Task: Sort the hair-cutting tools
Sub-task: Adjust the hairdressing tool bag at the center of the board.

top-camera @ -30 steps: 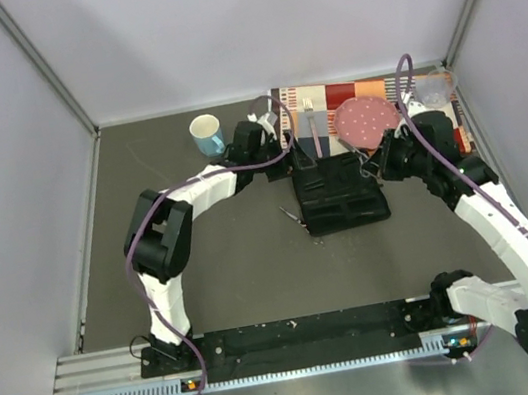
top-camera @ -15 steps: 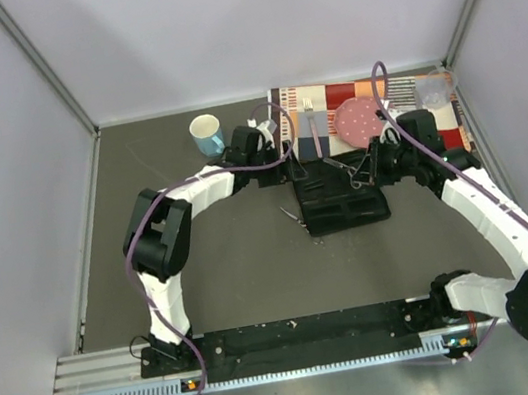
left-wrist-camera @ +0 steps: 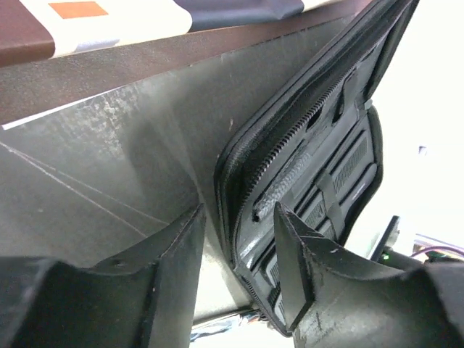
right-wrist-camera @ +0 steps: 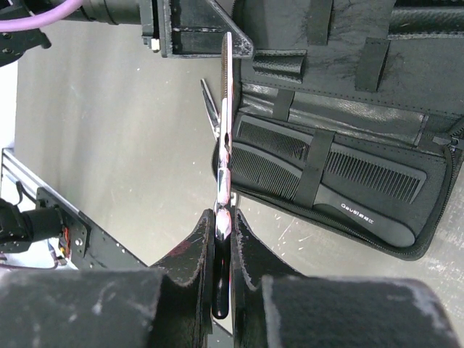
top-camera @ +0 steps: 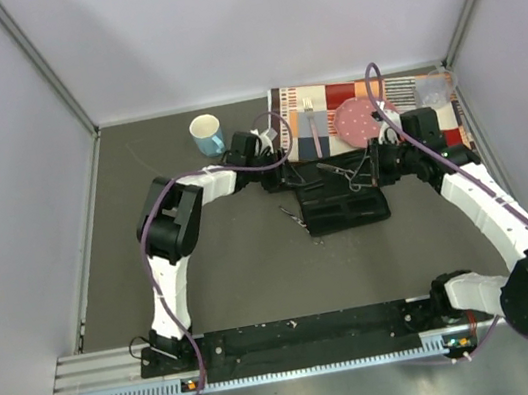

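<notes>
The black zip case (top-camera: 343, 201) lies open on the table. My left gripper (top-camera: 284, 176) (left-wrist-camera: 239, 217) is at its left edge, one finger inside the case (left-wrist-camera: 319, 167) and one outside, with a gap still showing. My right gripper (top-camera: 364, 174) (right-wrist-camera: 223, 217) is shut on a pair of silver scissors (top-camera: 333, 170) (right-wrist-camera: 225, 123), held edge-on over the case. A second pair of scissors (top-camera: 295, 216) (right-wrist-camera: 209, 109) lies on the table left of the case. A flat black comb (right-wrist-camera: 362, 170) and a handled comb (right-wrist-camera: 348, 214) sit under straps inside the case.
Behind the case a patterned placemat (top-camera: 398, 89) carries a fork (top-camera: 313, 128), a pink plate (top-camera: 361, 120) and a clear cup (top-camera: 434, 90). A blue-and-white mug (top-camera: 206, 134) stands at the back left. Grey walls close in the table.
My right gripper has carried the scissors leftward over the case. My left gripper has come down to the case's left edge, and its fingers have narrowed around it.
</notes>
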